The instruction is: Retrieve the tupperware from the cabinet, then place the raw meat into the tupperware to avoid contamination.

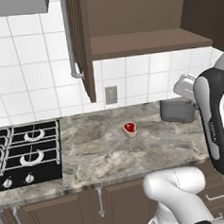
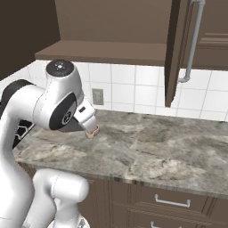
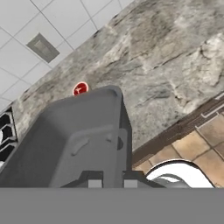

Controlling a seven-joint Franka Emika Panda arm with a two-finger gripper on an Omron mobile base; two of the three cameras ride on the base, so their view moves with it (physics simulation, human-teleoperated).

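Clamped on the tupperware (image 3: 78,140), the claw (image 3: 113,183) holds it by its near rim above the counter (image 1: 135,150). Its fingertips are mostly cut off in the hand view. One meat piece (image 1: 129,128) lies on the counter left of the tupperware, half hidden behind the arm in the right base view. Two cabinet (image 1: 140,17) doors stand open.
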